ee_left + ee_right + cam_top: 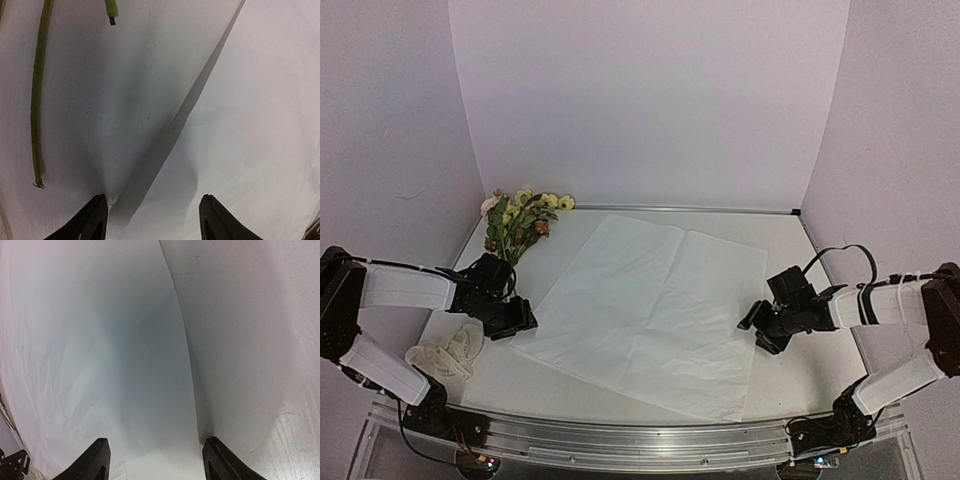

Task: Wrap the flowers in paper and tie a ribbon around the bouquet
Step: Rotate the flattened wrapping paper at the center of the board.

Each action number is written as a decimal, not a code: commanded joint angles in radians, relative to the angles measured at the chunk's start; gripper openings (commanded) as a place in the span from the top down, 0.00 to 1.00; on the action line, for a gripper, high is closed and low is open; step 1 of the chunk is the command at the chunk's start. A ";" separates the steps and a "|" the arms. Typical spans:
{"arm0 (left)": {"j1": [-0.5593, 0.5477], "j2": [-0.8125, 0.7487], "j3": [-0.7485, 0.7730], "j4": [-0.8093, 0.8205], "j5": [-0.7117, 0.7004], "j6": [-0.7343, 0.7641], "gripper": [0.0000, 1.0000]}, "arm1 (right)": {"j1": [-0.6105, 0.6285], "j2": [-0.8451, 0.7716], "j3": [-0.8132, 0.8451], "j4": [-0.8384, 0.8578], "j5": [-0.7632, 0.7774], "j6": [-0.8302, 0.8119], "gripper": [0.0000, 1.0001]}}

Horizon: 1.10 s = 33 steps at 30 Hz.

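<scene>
Top view: a large thin white rectangular paper sheet (650, 310) lies flat mid-table. The pale yellow and orange-brown flowers on green stems (525, 215) lie off it in the far-left corner, stems pointing towards the left gripper (515, 322), the nearer one. The right gripper (752, 325) is at the sheet's right edge.
Left wrist: fingers spread, pinching nothing; stem ends lie ahead-left.
Right wrist: fingers spread, empty, over the paper's edge.

This looks like a robotics lab test cell. Plain white panels (650, 100) box in a white surface (570, 395), and two robot arms (410, 288) stand on an aluminium rail (640, 440).
</scene>
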 commanded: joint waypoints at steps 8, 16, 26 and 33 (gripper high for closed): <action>0.002 -0.023 -0.030 0.000 0.130 0.025 0.81 | -0.027 0.101 0.115 -0.056 0.017 -0.037 0.68; -0.095 -0.117 -0.020 -0.078 0.263 0.006 0.96 | -0.062 0.234 0.443 -0.307 0.085 -0.210 1.00; -0.308 -0.128 0.020 0.002 0.330 -0.183 0.81 | -0.077 0.528 0.877 -0.486 0.001 -0.349 0.96; -0.399 -0.038 0.056 0.128 0.336 -0.226 0.82 | 0.029 0.402 0.774 -0.492 -0.019 -0.290 0.73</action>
